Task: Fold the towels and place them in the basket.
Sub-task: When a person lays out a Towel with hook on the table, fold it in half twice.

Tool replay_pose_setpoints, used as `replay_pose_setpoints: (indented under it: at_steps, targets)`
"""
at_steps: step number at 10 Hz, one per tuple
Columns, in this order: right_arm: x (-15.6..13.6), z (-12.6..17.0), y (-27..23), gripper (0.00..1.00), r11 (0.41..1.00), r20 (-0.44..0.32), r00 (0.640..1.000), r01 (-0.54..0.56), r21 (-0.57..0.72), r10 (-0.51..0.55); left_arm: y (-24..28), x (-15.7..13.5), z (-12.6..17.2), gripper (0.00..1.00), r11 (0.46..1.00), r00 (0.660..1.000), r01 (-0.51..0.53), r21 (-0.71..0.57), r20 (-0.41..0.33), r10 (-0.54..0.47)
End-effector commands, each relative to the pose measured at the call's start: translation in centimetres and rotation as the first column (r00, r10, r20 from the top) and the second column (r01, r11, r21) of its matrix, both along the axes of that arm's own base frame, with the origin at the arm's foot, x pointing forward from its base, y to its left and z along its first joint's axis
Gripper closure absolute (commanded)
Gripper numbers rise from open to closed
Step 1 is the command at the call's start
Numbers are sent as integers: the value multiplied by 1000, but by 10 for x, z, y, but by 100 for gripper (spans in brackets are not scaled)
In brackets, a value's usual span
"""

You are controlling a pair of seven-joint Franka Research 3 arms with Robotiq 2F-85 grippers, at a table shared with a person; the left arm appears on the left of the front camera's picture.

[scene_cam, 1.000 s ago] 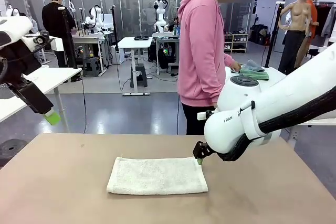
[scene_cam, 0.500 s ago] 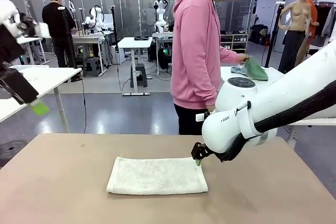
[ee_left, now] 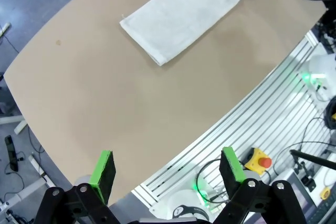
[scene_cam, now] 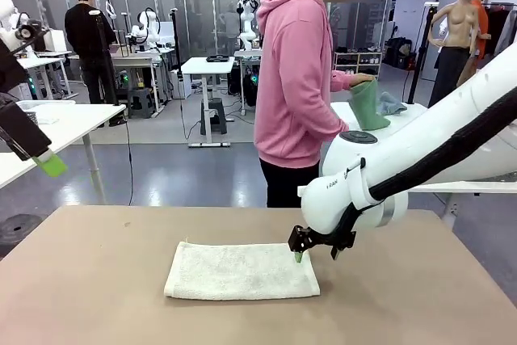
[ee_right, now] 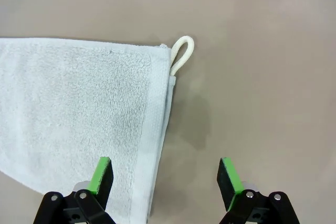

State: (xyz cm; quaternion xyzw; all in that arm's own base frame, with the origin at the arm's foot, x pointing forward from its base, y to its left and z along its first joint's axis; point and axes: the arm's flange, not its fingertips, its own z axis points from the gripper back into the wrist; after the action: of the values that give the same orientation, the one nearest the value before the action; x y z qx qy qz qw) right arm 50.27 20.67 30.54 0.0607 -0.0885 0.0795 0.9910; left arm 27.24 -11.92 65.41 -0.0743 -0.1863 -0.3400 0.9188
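Note:
An off-white towel (scene_cam: 242,271) lies folded flat in the middle of the brown table (scene_cam: 97,280). My right gripper (scene_cam: 300,254) hangs just above its far right corner, open, fingers pointing down. In the right wrist view the towel (ee_right: 79,108) fills the left half, its edge and white hanging loop (ee_right: 181,53) between the open gripper's (ee_right: 165,179) green pads. My left gripper (scene_cam: 48,163) is raised high at the far left, off the table's edge, open and empty. From there the left wrist view looks down on the towel (ee_left: 181,14) past the open gripper (ee_left: 168,171). The basket is on the white table at the far left.
A person in a pink hoodie (scene_cam: 299,78) stands at the far side, turned right, holding a dark green cloth (scene_cam: 365,105) over a white side table. A blue-grey cloth (scene_cam: 392,104) lies there. Bare tabletop surrounds the towel.
My right gripper slid slightly left and down over the towel's far right corner. The left arm rose and drew back left. The person lifted the green cloth.

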Motion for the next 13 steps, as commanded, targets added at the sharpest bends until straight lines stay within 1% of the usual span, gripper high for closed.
replay_pose_setpoints:
  at_steps: [1,4,5,6,7,8,9,13]
  targets:
    - [10,-6,11,0,998,-25,998,61,-8,-61,-1,2,-1,0,1000,1000,3,-2,18,-3]
    - [10,-15,14,0,998,-53,997,62,-21,-63,-1,2,-1,0,1000,1000,3,-2,18,-3]
    - [10,-17,16,9,998,-57,996,60,-27,-61,-1,2,-1,0,1000,1000,3,-2,18,-3]
    - [9,-20,18,27,998,-59,996,62,-33,-64,-1,2,-1,0,1000,1000,3,-2,18,-3]
    - [9,-20,18,66,997,-61,996,64,-36,-66,-1,2,-1,0,1000,1000,3,-2,18,-3]
    - [8,-20,17,85,997,-62,995,70,-36,-72,-1,2,-1,0,1000,1000,3,-2,18,-3]
    - [7,-21,17,100,996,-69,995,74,-41,-77,-1,2,-1,0,1000,1000,3,-2,18,-3]
    - [6,-23,21,100,996,-86,993,81,-47,-84,-1,2,-1,0,1000,1000,3,-2,18,-3]
